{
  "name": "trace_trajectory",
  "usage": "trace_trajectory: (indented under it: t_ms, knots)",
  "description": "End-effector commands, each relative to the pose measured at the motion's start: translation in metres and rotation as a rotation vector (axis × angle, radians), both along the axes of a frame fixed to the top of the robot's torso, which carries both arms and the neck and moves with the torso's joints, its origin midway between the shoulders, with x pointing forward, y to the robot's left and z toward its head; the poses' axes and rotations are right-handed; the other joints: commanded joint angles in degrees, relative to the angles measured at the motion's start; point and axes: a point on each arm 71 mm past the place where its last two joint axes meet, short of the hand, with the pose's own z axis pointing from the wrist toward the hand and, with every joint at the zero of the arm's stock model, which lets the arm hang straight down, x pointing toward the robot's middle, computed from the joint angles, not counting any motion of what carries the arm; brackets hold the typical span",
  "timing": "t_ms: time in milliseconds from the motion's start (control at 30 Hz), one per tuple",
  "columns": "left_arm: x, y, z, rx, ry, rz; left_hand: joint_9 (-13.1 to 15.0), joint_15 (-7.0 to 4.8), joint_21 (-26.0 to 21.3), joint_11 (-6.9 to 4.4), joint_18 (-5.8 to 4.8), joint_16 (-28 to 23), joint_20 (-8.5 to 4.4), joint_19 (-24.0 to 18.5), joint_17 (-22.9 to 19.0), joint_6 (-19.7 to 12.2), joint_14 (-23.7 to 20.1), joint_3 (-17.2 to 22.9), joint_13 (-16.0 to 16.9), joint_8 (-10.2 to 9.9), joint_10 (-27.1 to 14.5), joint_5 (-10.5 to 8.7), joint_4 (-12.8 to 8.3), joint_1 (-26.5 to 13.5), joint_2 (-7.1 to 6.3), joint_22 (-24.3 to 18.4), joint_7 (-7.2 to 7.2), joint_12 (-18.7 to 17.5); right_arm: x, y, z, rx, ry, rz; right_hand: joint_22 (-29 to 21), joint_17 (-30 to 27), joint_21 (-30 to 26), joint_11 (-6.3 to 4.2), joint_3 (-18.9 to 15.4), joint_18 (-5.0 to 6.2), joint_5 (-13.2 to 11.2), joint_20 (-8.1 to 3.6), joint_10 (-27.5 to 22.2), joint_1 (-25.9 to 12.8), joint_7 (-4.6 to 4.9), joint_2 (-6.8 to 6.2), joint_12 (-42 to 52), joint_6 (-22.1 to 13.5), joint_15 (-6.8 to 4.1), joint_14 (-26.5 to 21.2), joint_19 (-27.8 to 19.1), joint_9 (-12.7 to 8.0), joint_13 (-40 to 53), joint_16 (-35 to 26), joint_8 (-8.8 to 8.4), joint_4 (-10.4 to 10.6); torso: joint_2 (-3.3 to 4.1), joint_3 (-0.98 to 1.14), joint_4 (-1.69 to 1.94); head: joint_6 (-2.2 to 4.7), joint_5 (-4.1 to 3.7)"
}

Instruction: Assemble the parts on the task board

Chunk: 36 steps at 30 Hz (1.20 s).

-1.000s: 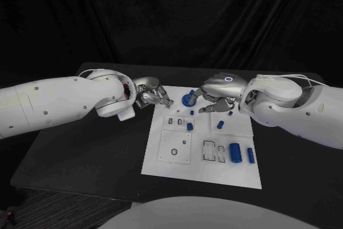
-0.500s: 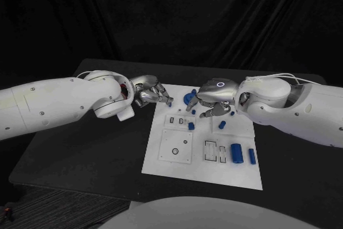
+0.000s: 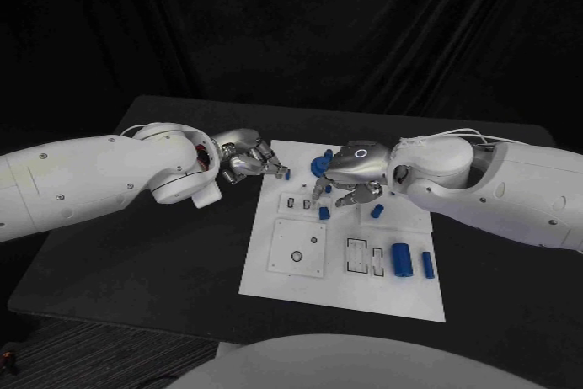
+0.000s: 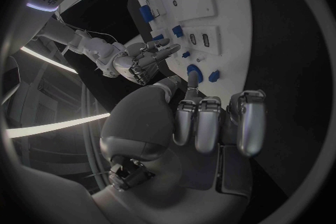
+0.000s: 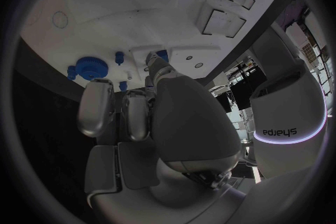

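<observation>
Over the task board's [image 3: 340, 275] far half, the right hand [image 3: 349, 177] is held nearest a small blue part [image 3: 324, 213]; fingers part-curled, nothing seen gripped. The left hand [image 3: 252, 164], curled empty, is kept at the board's far left corner.

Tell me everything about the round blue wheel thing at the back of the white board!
The blue wheel is small and round and looks like plastic, with a bumpy, toothed rim seen from the right wrist. It lies flat near the far edge of the white board. The right robot hand hovers just beside it; whether they touch is unclear.
</observation>
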Motion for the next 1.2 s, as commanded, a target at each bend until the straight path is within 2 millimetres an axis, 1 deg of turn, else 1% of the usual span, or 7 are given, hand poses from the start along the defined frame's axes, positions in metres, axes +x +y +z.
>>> trace_trajectory:
  t_ms: [33,167,233,567,833,967,1200]
  knots:
    - [-0.001,0.000,0.000,-0.014,0.001,-0.010,-0.09,0.31,-0.18,0.28,0.45,0.15,0.39,-0.08,15.09,-0.15,5.94,-0.06,15.02,-0.10,6.00,0.37,0.16,0.37,-0.03,10.52,-0.03,-0.03,-0.001,0.001,-0.003,-0.031,-0.018,0.023,9.70,2.95,-0.13,-0.31,-0.14,-0.85,-0.08,-0.34,3.33,0.15,-0.07,0.07,-0.02,0.42,-0.38,3.18,-0.06,0.07,10.71,0.00,0.32,-0.06,-0.01,0.02,-0.06,-0.01,-0.01]
    - [-0.001,0.000,0.000,-0.013,0.003,-0.008,-0.09,0.31,-0.18,0.28,0.45,0.15,0.39,-0.08,15.09,-0.15,5.94,-0.06,15.02,-0.10,6.00,0.37,0.16,0.37,-0.03,10.52,-0.03,-0.03,-0.002,0.002,-0.005,-0.032,-0.015,0.028,9.69,2.96,-0.17,-0.33,-0.14,-0.84,-0.18,-0.35,3.35,0.11,-0.07,0.10,0.00,0.51,-0.39,3.18,-0.07,0.11,10.75,0.00,0.35,-0.04,-0.04,0.15,-0.07,-0.01,-0.01]
    - [-0.001,0.001,-0.001,-0.012,0.004,-0.008,-0.09,0.31,-0.18,0.28,0.45,0.15,0.39,-0.08,15.09,-0.15,5.94,-0.06,15.02,-0.10,6.00,0.37,0.16,0.37,-0.03,10.52,-0.03,-0.03,-0.002,0.003,-0.006,-0.033,-0.012,0.030,9.69,2.96,-0.16,-0.36,-0.16,-0.84,-0.34,-0.36,3.34,0.05,-0.08,0.12,0.00,0.63,-0.40,3.17,-0.07,0.17,10.74,0.00,0.38,-0.01,-0.08,0.16,-0.05,-0.01,-0.04]
    - [0.000,-0.001,-0.001,-0.010,0.007,-0.013,-0.20,0.33,-0.30,0.28,0.50,0.15,0.42,-0.22,15.09,-0.01,5.94,-0.11,15.02,-0.04,6.00,0.55,0.27,0.46,0.01,10.44,-0.05,-0.03,-0.004,0.003,-0.010,-0.040,0.002,0.039,9.69,2.87,-0.19,-0.37,-0.18,-0.84,-0.67,-0.40,3.29,0.05,-0.08,0.13,-0.04,0.99,-0.43,3.14,-0.09,0.31,10.67,-0.09,0.49,-0.03,-0.13,0.04,0.00,-0.01,-0.07]
    - [0.000,-0.001,-0.003,-0.011,0.011,-0.015,-0.27,0.33,-0.31,0.28,0.50,0.15,0.43,-0.23,15.09,0.06,5.94,-0.11,15.02,0.00,6.00,0.65,0.32,0.54,0.06,10.44,-0.06,-0.03,-0.004,0.003,-0.015,-0.047,0.015,0.038,9.64,2.68,-0.43,-0.28,-0.23,-0.81,-1.04,-0.43,3.20,0.15,0.24,0.01,-0.11,1.70,-0.45,3.03,-0.19,0.64,10.54,-0.31,0.75,-0.12,-0.15,0.06,0.06,-0.01,-0.32]
    - [0.000,-0.001,-0.005,-0.010,0.014,-0.015,-0.27,0.33,-0.31,0.28,0.50,0.15,0.43,-0.23,15.09,0.06,5.94,-0.11,15.02,0.00,6.00,0.65,0.32,0.54,0.06,10.44,-0.06,-0.03,-0.004,0.003,-0.017,-0.047,0.018,0.036,9.61,2.64,-0.58,-0.20,-0.33,-0.79,-1.31,-0.43,3.15,0.00,0.47,-0.03,-0.14,1.92,-0.43,2.99,-0.25,0.80,10.48,-0.37,0.81,-0.02,-0.17,0.07,-0.06,-0.01,-0.26]
    - [-0.001,-0.002,-0.007,-0.009,0.022,-0.019,-0.27,0.33,-0.31,0.28,0.50,0.15,0.43,-0.23,15.09,0.06,5.94,-0.11,15.02,0.00,6.00,0.65,0.32,0.54,0.06,10.44,-0.06,-0.03,-0.003,0.004,-0.021,-0.039,0.016,0.031,9.57,2.61,-0.75,-0.08,-0.61,-0.77,-2.08,-0.39,3.15,-0.51,0.75,-0.09,-0.13,2.06,-0.35,2.96,-0.32,1.06,10.51,-0.43,0.77,0.35,-0.18,0.08,-0.03,-0.01,-0.27]
